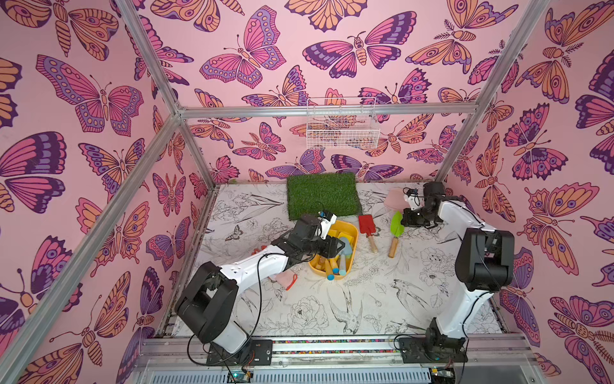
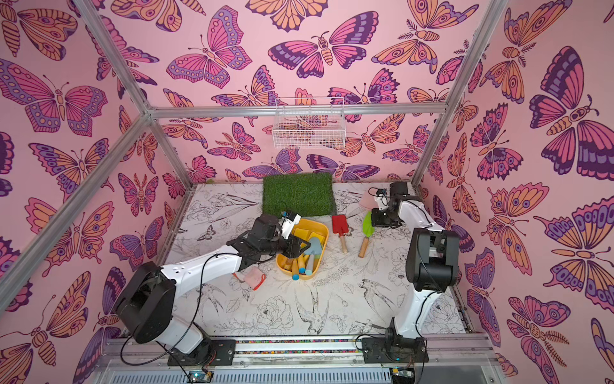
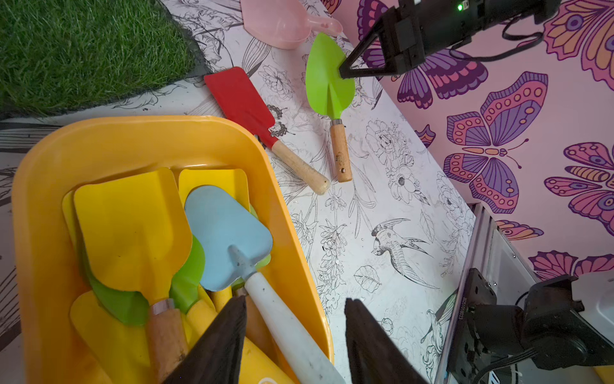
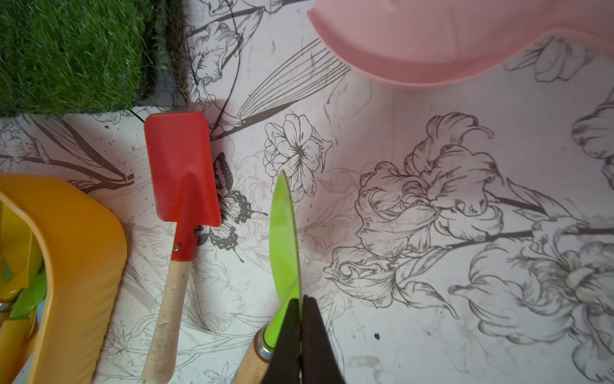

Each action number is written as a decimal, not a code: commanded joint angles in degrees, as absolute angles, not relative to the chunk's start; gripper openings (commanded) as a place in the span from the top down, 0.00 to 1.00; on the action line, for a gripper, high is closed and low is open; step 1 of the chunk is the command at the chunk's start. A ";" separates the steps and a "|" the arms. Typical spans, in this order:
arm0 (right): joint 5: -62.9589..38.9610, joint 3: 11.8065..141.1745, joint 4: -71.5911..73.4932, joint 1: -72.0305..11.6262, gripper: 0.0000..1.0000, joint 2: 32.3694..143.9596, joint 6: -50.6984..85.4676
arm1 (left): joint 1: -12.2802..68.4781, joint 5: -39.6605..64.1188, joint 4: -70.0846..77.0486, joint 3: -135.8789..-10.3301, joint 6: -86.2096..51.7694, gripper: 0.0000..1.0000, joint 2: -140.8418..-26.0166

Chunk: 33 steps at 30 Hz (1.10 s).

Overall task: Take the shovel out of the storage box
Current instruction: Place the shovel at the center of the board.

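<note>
Storage box [image 3: 99,139] sits mid-table, just on the near side of the grass mat [image 3: 83,50], full of shovels. Over it hangs the left claw [image 3: 295,299], jaws partly apart. The white handle of the blue shovel [image 3: 229,232] runs between them, unclamped. The right claw [image 4: 302,299], jaws pressed together, has its tip at the green shovel [image 4: 282,232], which lies on the table [image 4: 398,316] right of the red shovel [image 4: 182,173].

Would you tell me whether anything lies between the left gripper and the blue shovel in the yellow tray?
Nothing visible does. The blue shovel lies on top of the other shovels in the yellow tray, and its white handle runs between the left gripper's open fingers.
</note>
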State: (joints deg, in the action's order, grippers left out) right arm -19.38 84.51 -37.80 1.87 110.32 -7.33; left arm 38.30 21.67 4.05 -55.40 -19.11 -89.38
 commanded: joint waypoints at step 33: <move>-33.82 106.48 -42.09 2.02 0.82 132.69 -7.98 | 37.19 18.05 -5.62 -56.59 -19.99 0.44 -89.13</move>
State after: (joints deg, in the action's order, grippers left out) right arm -34.09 104.95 -42.74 2.70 130.96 -8.80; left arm 37.71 18.37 -3.77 -55.53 -19.66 -89.36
